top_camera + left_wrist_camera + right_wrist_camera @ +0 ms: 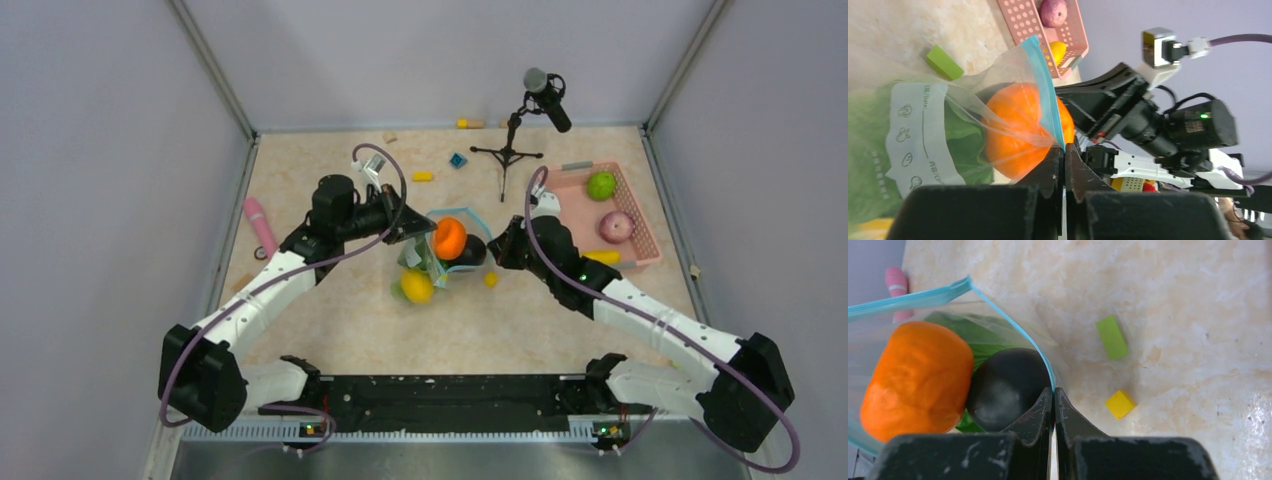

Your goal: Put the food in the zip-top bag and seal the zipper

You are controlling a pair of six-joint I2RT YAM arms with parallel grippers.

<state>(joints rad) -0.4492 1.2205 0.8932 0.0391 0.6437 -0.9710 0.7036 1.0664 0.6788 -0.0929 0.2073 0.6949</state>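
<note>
Held up at counter centre between 2 arms: clear crinkly zip-top bag point(918, 135), white label patch turned to the left wrist view. Pinched on the thin teal zipper strip point(1018, 327) at its 9 o'clock end by the left gripper point(1064, 150), jaws pressed flat together with only film between. Pinched likewise at the 3 o'clock end by the right gripper point(1053, 392), jaws closed on the rim just beside the dark glossy eggplant point(1005, 387). Stretched 9 to 3 along its long axis in the top view, and gaping rather than sealed.

At the mouth: dimpled round orange point(449, 238), touching the eggplant. Lower in the bag, towards 7 o'clock: smooth yellow lemon point(417, 287), plus something green behind the film.

Not yet bagged, at 2 o'clock in the pink perforated plastic basket point(580, 215): green lime point(601, 185), magenta round piece point(616, 226), yellow banana-like piece point(602, 257). Nearer the right arm, so probably calling for that side to let go of the rim first.

Loose on the marbled counter point(350, 330): green block point(1111, 337), yellow block point(1120, 404).
</note>
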